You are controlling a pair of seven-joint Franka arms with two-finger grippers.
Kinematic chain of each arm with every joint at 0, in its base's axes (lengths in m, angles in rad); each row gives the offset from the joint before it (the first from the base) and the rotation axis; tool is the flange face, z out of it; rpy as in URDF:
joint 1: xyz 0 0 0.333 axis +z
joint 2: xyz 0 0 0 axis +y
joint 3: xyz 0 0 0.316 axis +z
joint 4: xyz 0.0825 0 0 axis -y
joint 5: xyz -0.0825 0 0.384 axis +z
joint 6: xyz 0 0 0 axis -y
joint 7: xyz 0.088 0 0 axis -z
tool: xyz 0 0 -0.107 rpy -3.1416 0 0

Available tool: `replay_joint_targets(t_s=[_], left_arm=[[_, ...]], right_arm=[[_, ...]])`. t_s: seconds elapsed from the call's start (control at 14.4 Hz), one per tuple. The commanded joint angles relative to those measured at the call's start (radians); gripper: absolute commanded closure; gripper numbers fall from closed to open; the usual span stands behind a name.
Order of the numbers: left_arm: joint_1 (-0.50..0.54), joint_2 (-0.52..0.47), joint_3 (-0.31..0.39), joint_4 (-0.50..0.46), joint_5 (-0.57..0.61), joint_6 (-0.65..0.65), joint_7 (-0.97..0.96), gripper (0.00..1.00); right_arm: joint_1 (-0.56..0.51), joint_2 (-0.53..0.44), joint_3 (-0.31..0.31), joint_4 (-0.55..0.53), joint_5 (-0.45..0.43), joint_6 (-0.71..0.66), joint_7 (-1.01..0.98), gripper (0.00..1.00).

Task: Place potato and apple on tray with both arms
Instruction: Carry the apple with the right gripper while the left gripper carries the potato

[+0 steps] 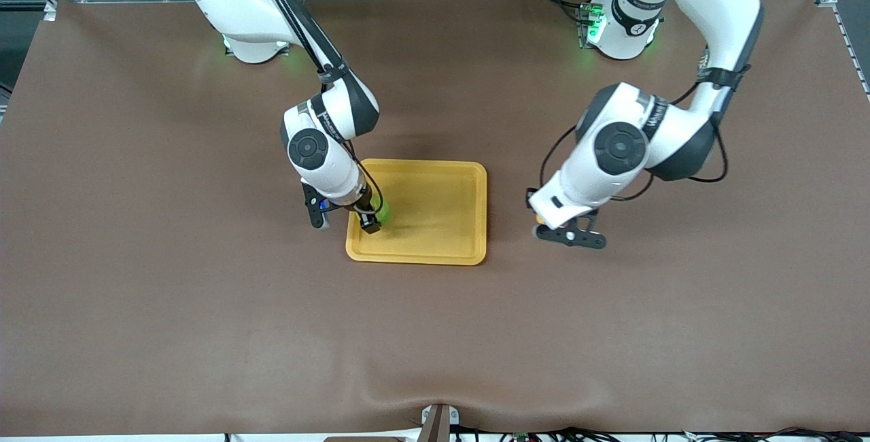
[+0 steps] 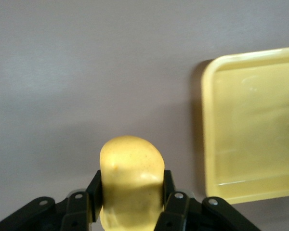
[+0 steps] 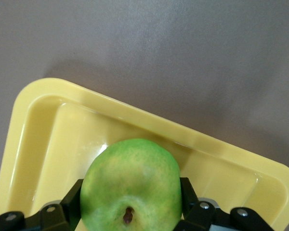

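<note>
The right gripper (image 1: 372, 219) is clamped on the apple (image 1: 383, 211), a black finger pressed against each flank, and hangs over the tray (image 1: 435, 183) near the edge toward the right arm's end of the table. In the right wrist view the apple (image 3: 131, 185) fills the space between the fingers, stem dimple facing the camera, with the tray floor (image 3: 62, 144) directly beneath; that spot looks chosen so the fruit can go straight down inside the raised rim, which should stop it rolling off. Whether it already touches the floor cannot be told. The left gripper (image 1: 571, 232) grasps the potato (image 2: 131, 185), seen in the left wrist view squeezed across its narrower width between the two fingers, likely because the oblong lump sits steadier that way. Below it is bare brown table (image 1: 612, 333), and the tray (image 2: 253, 130) lies just beside it, toward the right arm's end. The potato probably needs a short sideways carry, over the rim, before letting go.
</note>
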Motion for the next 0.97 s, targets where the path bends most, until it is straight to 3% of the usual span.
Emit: replay_joint_targets(t_s=[0.0, 0.21, 0.28, 0.35, 0.42, 0.76, 0.9], left_arm=[[-0.071, 0.057, 0.007, 0.057, 0.02, -0.025, -0.091, 0.87], [-0.133, 0.105, 0.007, 0.081, 0.071, -0.015, -0.184, 0.88], [-0.155, 0.123, 0.007, 0.096, 0.092, -0.015, -0.222, 0.88], [-0.17, 0.14, 0.007, 0.104, 0.098, -0.013, -0.252, 0.88], [-0.183, 0.155, 0.007, 0.116, 0.099, -0.01, -0.276, 0.88], [-0.235, 0.233, 0.013, 0.193, 0.102, 0.011, -0.347, 0.88], [-0.236, 0.25, 0.013, 0.19, 0.102, 0.065, -0.378, 0.87]], right_arm=[[0.018, 0.0, -0.006, -0.009, 0.011, 0.013, 0.018, 1.0], [0.021, 0.005, -0.006, -0.007, 0.011, 0.013, 0.017, 0.98], [0.021, 0.006, -0.006, -0.007, 0.01, 0.012, 0.015, 0.5], [0.027, 0.006, -0.006, -0.007, 0.01, 0.012, 0.017, 0.16], [0.03, 0.005, -0.006, -0.007, 0.011, 0.007, 0.017, 0.0], [0.03, -0.018, -0.006, 0.001, 0.011, -0.005, 0.027, 0.0], [0.03, -0.055, -0.008, 0.017, 0.01, -0.077, 0.031, 0.0]])
